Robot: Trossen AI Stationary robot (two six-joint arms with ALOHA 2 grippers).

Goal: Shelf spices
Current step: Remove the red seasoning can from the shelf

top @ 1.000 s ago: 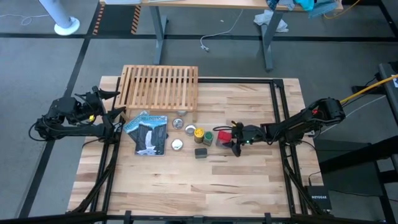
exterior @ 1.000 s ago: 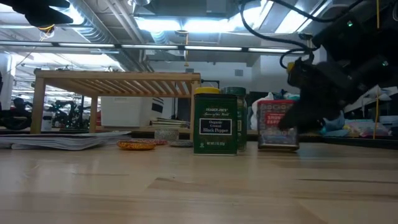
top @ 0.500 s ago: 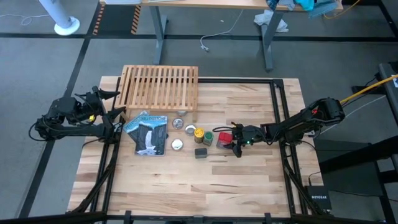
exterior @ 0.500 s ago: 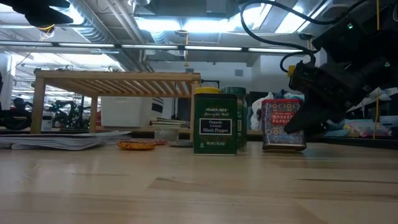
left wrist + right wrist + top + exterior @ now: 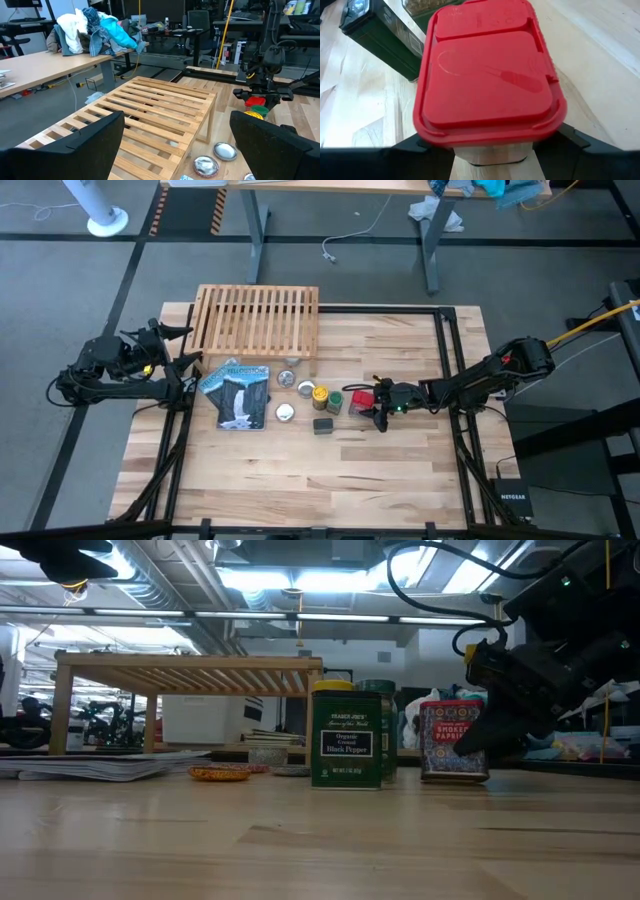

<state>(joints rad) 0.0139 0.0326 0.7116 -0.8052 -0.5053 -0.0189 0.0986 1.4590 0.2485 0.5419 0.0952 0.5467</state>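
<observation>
The red boxy tin (image 5: 360, 401) stands right of the green-capped jar (image 5: 335, 401) and yellow-capped jar (image 5: 320, 393). The black boxy tin (image 5: 322, 425) stands nearer the table's near edge. My right gripper (image 5: 376, 407) reaches in slanting down from the table's right and is shut on the red tin (image 5: 490, 75). The slatted wooden shelf (image 5: 258, 318) stands on its legs at the table's far left. My left gripper (image 5: 176, 345) hovers open beside the shelf's left end, touching nothing. My right gripper pinches the red tin between its two fingers (image 5: 415, 145), one on each side of the tin's body just below the red lid (image 5: 492, 150). The fingers come slanting down from the table's right. The tin stands upright (image 5: 452, 740) with its base at table level.
A flat blue-and-white packet (image 5: 240, 393) lies left of the jars. Three small silvery round tins (image 5: 288, 378) (image 5: 306, 388) (image 5: 285, 412) lie between the packet and the jars. Bare wood stretches along the near half of the table (image 5: 320, 480).
In the low view the red tin has shifted a little toward the table's right with my right gripper. It tipped slightly and stands upright again, showing more of its label. The left arm has kept still.
</observation>
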